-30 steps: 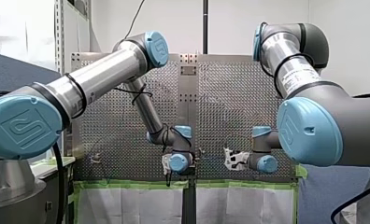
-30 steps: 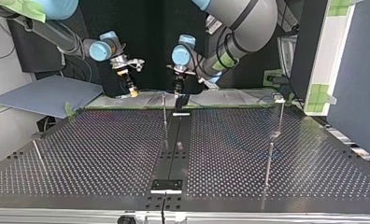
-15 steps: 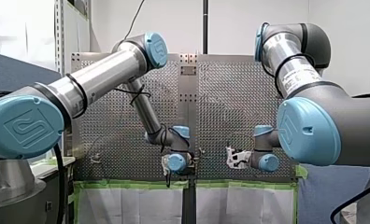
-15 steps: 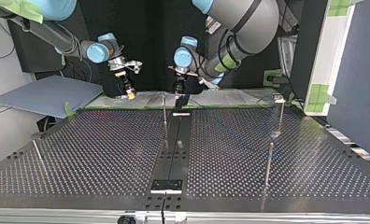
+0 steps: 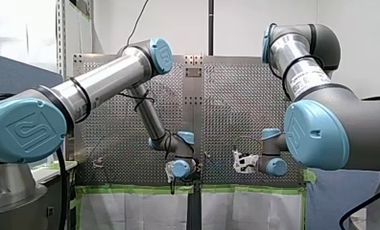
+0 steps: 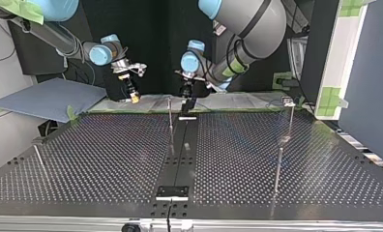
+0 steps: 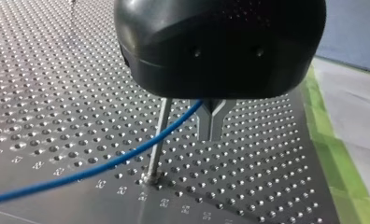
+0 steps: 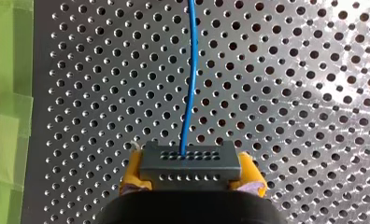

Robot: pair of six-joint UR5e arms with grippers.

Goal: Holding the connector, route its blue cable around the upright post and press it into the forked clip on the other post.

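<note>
The right hand (image 8: 192,177) has its yellow pads (image 8: 132,173) clamped on either side of the grey connector (image 8: 190,161), which shows two rows of small holes. The blue cable (image 8: 191,28) runs straight out ahead of it, above the perforated worktop (image 8: 290,93). Green tape (image 8: 10,93) lines the worktop's edge just beside that hand.

Over to the left hand (image 7: 211,137): black body, metal fingers (image 7: 205,114) brought together at the tips. The cable slips in between them just above where they meet, so this hand is closed around the cable. From there the cable slants away across the front of the upright post (image 7: 158,137); whether it touches the post is hard to call.

In the top view both hands hang at the worktop's far edge. The right one is at the view's left of the upright post, the left one just to the post's right. At that view's right stands a second post (image 6: 291,118) with a small fitting (image 6: 288,101) on top, too small to make out.

For writing, there is a label (image 5: 307,80) on the right arm (image 5: 298,57), its print too small to read. The blue joint cap (image 5: 22,129) at the front view's left carries an embossed emblem.
</note>
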